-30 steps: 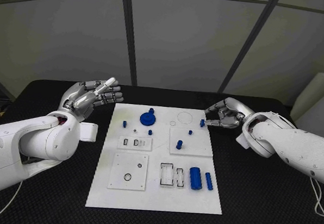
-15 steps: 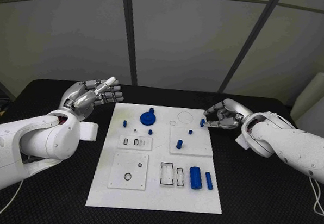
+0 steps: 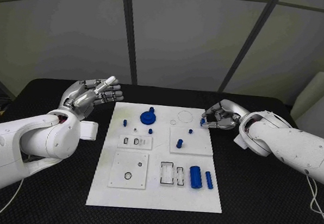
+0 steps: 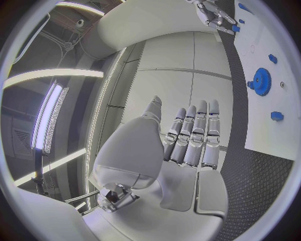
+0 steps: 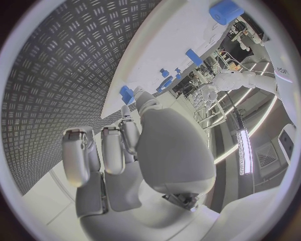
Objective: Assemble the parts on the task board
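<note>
Your right hand [image 3: 220,116] sits at the upper right of the head view, just off the far right corner of the task board [image 3: 155,199], fingers curled together. Its thumb and finger are closing around a small blue part [image 3: 203,121] right at the board's edge; your right wrist view shows that same blue part [image 5: 127,94] against the fingertips [image 5: 137,94], above the board's white corner.

Your left hand [image 3: 93,95] hovers at the upper left of the head view, beside the board's far left corner and clear of it. Its fingers are extended and lie close side by side, thumb apart, palm empty; it touches nothing.

On the board, a blue gear [image 3: 148,118] stands near the top centre, with a small blue peg [image 3: 151,131] just below it and another tiny blue piece [image 3: 123,122] to its left. A blue pin [image 3: 179,144] stands upright right of centre. Lower right, a thick blue cylinder [image 3: 195,177] lies beside a thinner blue rod [image 3: 209,181], both next to rectangular slots [image 3: 172,175].
</note>
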